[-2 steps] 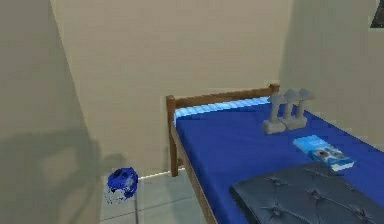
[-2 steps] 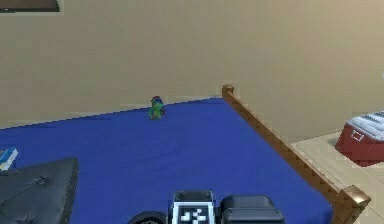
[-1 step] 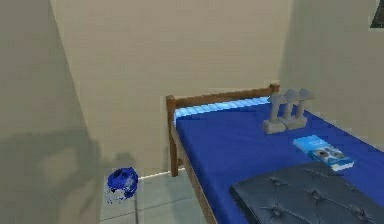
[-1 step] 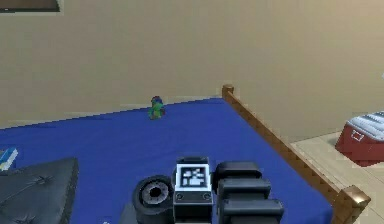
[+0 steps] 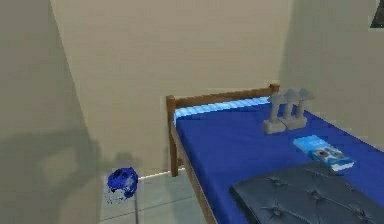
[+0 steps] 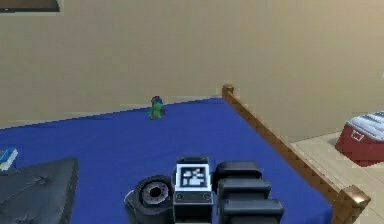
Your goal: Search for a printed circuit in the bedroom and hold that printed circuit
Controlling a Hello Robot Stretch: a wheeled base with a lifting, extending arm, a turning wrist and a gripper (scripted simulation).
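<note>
A small green and blue object [image 6: 157, 107] stands on the blue bed cover [image 6: 120, 145] near the far wall in the arm side view; its shape is too small to name. At that view's bottom edge rises the arm with its white marked square [image 6: 192, 176]. Left of the square is the gripper's [image 6: 153, 200] dark round body, low over the near part of the bed. Its far end is hard to make out, so I cannot tell whether it holds anything.
In the forward view a wooden-framed bed [image 5: 222, 97] carries a grey statue [image 5: 288, 108], a light blue book [image 5: 322, 150] and a dark tufted cushion [image 5: 310, 195]. A blue round thing [image 5: 122, 182] lies on the floor. A red box [image 6: 362, 137] sits past the bed frame [image 6: 280, 135].
</note>
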